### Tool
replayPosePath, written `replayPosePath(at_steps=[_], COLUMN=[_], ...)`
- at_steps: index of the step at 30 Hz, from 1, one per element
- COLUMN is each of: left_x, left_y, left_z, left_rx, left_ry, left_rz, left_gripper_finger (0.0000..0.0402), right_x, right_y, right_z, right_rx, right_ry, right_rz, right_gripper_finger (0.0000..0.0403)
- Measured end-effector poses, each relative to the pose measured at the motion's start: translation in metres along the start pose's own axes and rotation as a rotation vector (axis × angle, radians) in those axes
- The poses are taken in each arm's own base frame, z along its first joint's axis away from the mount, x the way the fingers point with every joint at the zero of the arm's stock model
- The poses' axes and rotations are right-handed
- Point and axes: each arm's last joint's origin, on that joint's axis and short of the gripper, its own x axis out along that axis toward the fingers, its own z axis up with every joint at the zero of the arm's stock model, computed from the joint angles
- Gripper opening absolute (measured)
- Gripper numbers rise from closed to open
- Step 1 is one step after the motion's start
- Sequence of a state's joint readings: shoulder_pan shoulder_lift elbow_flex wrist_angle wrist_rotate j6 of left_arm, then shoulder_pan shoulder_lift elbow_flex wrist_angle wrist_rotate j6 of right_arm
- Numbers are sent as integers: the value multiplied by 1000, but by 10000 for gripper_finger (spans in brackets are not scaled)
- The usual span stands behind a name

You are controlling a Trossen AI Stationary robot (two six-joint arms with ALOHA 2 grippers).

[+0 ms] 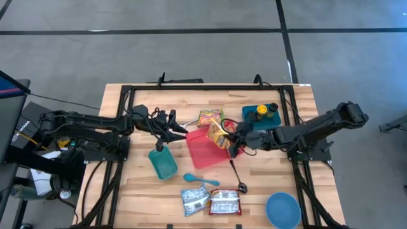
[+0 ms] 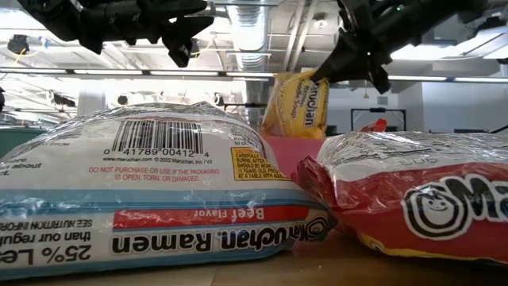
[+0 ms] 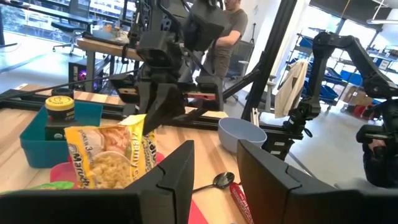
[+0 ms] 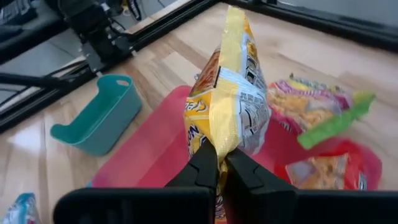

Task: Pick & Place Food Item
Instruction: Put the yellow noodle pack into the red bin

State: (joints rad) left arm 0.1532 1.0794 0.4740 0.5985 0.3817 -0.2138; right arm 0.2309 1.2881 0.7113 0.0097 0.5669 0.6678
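Right tool (image 4: 219,165) clamped tight on edge of yellow noodle packet (image 4: 229,99), packet raised upright over red tray (image 1: 206,152) mid-worktop (image 1: 140,191). Left tool (image 1: 179,131) partly parted, empty, hovering just beside tray's left edge, near teal bin (image 1: 163,163).

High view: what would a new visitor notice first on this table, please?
Most striking is the yellow ramen packet, pinched by the shut right gripper above the red tray at the table's middle. The left gripper, open and holding nothing, hovers beside the tray's edge, near the teal bin.
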Motion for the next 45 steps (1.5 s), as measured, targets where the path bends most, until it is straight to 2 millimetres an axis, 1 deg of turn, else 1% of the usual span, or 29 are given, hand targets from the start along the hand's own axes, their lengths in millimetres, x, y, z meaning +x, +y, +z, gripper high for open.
replayPosePath(at_steps=[9,14,17,25,35,45], left_x=[0,0,0,0,0,0], left_y=[0,0,0,0,0,0], left_z=[0,0,0,0,-1,-1], left_rx=[-1,-1,-1,-2,-4,-4], left_ry=[0,0,1,2,7,8], left_rz=[0,0,0,0,2,2], left_gripper_finger=[115,116,116,115,114,112], right_x=[-10,-16,-13,5,4,4], right_y=[2,5,6,3,5,5], right_z=[-16,-24,-30,-47,-50,-51], right_rx=[131,167,176,189,191,188], right_ry=[0,1,10,43,30,63], right_rz=[-107,-136,-158,-227,-232,-224], right_gripper_finger=[0,0,0,0,1,22])
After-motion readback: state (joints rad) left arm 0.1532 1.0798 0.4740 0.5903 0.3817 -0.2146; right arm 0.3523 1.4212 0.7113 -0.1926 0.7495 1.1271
